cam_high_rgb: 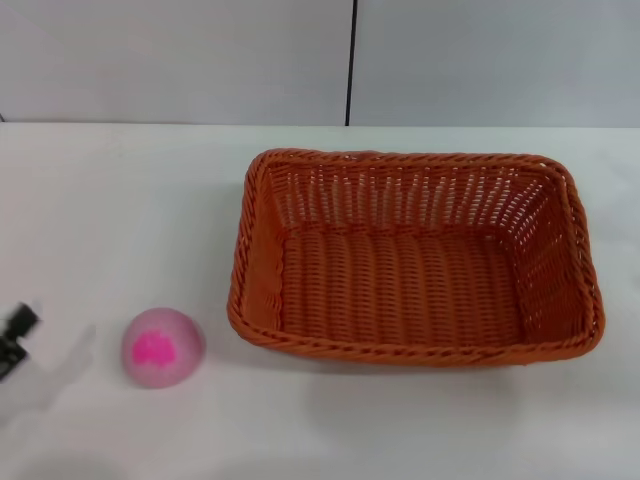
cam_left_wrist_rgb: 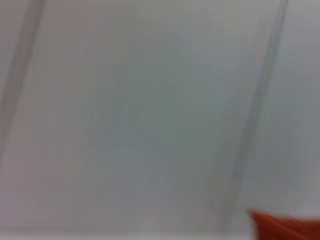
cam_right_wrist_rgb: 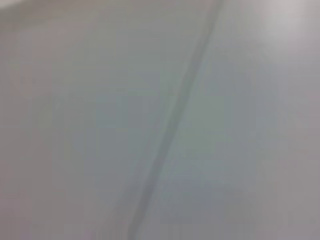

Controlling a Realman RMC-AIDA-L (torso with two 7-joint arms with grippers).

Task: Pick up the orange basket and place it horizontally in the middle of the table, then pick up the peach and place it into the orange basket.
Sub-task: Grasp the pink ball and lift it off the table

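Observation:
The orange basket [cam_high_rgb: 415, 258] lies lengthwise across the white table [cam_high_rgb: 120, 210], right of centre, with nothing inside it. A corner of the orange basket [cam_left_wrist_rgb: 282, 225] also shows in the left wrist view. The peach [cam_high_rgb: 163, 346], pale pink with a magenta blotch facing up, rests on the table left of the basket and a little apart from it. My left gripper [cam_high_rgb: 40, 365] pokes in at the far left edge, just left of the peach and not touching it. The right gripper is out of view.
A grey wall [cam_high_rgb: 200, 60] with a dark vertical seam [cam_high_rgb: 350, 60] runs behind the table's far edge. The right wrist view holds only a plain grey surface with a seam [cam_right_wrist_rgb: 175, 125].

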